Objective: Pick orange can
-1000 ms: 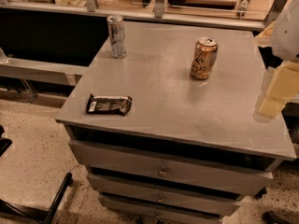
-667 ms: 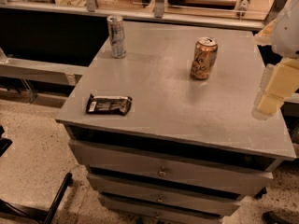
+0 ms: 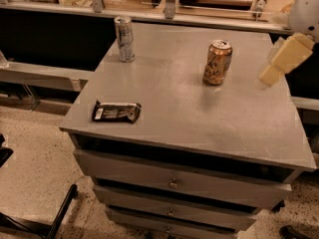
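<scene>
Gripper (image 3: 279,61) hangs over the right edge of the grey cabinet top (image 3: 209,118); it stands open, though I cannot tell how wide. Bare surface separates it from the orange can (image 3: 218,62), upright to its left, toward the far right corner. A silver can (image 3: 124,39) stands far left, well apart. A dark wrapper (image 3: 116,111) lies by the near left edge. Drawers (image 3: 174,183) sit below, above a speckled floor (image 3: 35,153).

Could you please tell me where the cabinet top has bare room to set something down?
The front right, below the orange can, is bare, as is the middle between it, the silver can and the wrapper. Tightest is the right edge, under the gripper.
</scene>
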